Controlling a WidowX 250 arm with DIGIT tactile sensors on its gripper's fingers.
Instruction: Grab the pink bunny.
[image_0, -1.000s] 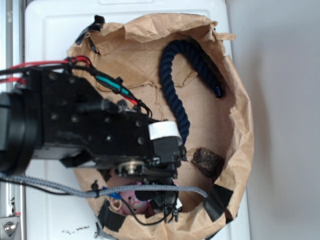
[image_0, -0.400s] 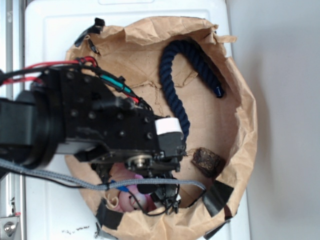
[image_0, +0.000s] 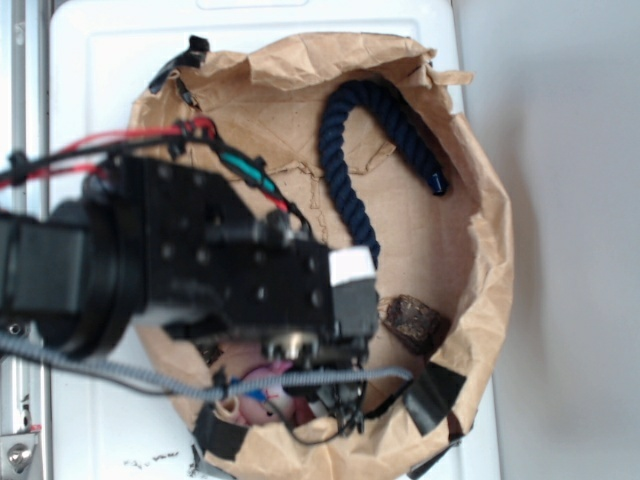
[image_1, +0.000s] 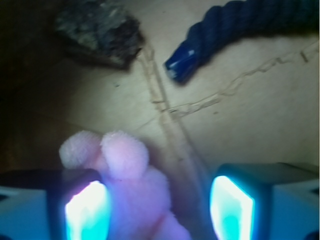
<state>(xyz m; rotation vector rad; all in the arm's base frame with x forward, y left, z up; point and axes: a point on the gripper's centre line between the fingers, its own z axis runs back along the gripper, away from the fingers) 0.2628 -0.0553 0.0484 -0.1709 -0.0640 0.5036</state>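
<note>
Pink fuzz of the pink bunny (image_1: 132, 192) sits between my fingers (image_1: 82, 212), pressed against the left pad with a gap to the right one. My gripper (image_1: 157, 210) is spread wide, clamping nothing. Beyond the bunny lie the dark brown chunk (image_1: 97, 30) and dark blue rope (image_1: 240, 27).

- In the exterior view, most of the pink bunny (image_0: 262, 392) is covered by the arm and the end effector (image_0: 335, 405).
- In the wrist view, the pink bunny (image_1: 135, 190) is cut off by the bottom edge between the end effector (image_1: 157, 210) fingers; its face cannot be seen.
- The blue rope (image_1: 240, 30) beyond the end effector is cut off at the top right.
- The whole arm is blurred in the exterior view.
</note>
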